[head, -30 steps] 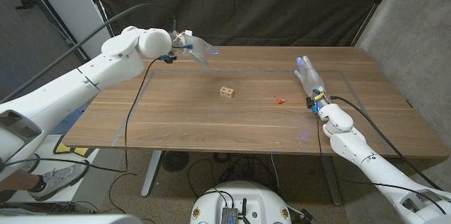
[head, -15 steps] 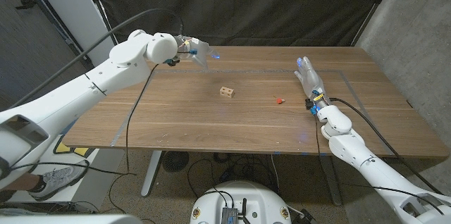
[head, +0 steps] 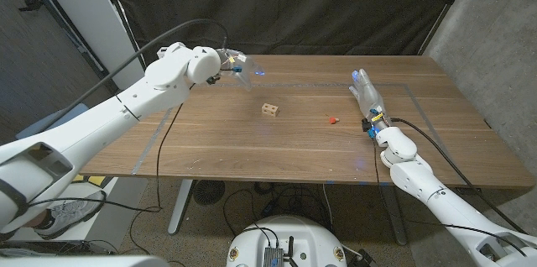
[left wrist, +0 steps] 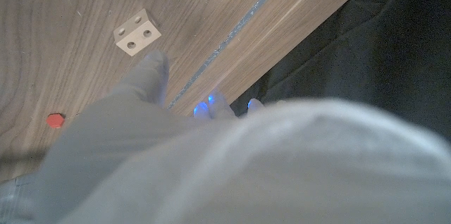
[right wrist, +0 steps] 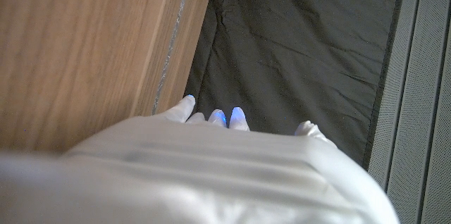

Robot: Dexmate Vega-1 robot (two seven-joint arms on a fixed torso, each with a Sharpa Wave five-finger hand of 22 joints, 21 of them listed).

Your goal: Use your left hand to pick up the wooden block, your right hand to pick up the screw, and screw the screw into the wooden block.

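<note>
The head view shows the wooden block (head: 269, 110) and screw (head: 333, 119) apart on the table (head: 252, 149). The left hand (head: 239, 64) and right hand (head: 366, 91) hold nothing, fingers extended. The right wrist view adds a dark curtain (right wrist: 296, 48).

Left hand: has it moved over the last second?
Yes. In the head view the left hand has lowered slightly and turned a little; the wooden block has stayed put.

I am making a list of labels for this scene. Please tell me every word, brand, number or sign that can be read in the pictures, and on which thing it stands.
There is none to read.
Wooden block: only holes on its faces, no print.
Red screw: too small to show any mark.
Left hand and right hand: blue lights at the fingertips, no lettering.
Table: bare wood grain and a pale line.
</note>
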